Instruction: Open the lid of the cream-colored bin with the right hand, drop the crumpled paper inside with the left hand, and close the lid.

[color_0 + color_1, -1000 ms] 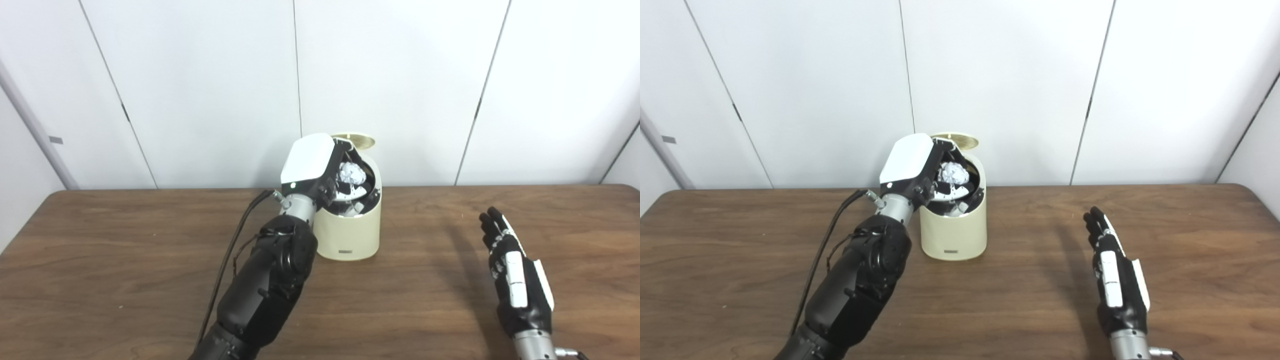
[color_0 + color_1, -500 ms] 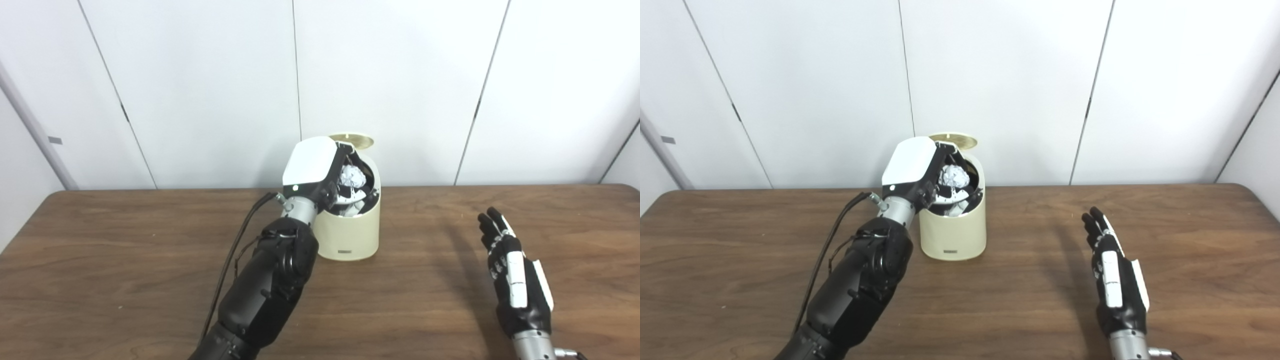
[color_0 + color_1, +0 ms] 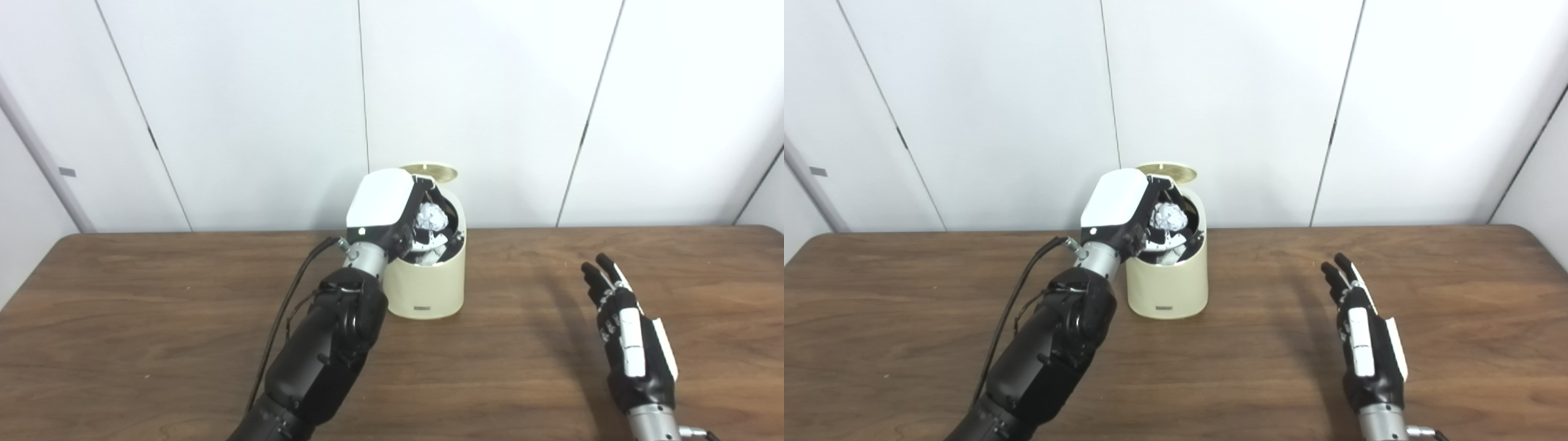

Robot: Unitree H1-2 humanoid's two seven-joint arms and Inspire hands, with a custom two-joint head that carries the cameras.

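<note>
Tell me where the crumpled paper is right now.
The crumpled paper sits centre-frame in the left hand, over the open cream-colored bin's mouth, below its raised lid.

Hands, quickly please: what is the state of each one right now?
Left hand: shut on the crumpled paper, over the open bin.
Right hand: open, holding nothing, above the table.

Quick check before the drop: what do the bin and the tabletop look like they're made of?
The cream-colored bin looks like smooth moulded plastic, matte to satin: even colour, rounded edges, a soft sheen and no seams. Its raised lid has a slightly glossier, gold-tinged underside, possibly plastic too. The table shows brown wood grain with a low sheen; whether solid wood or laminate cannot be told.
</note>
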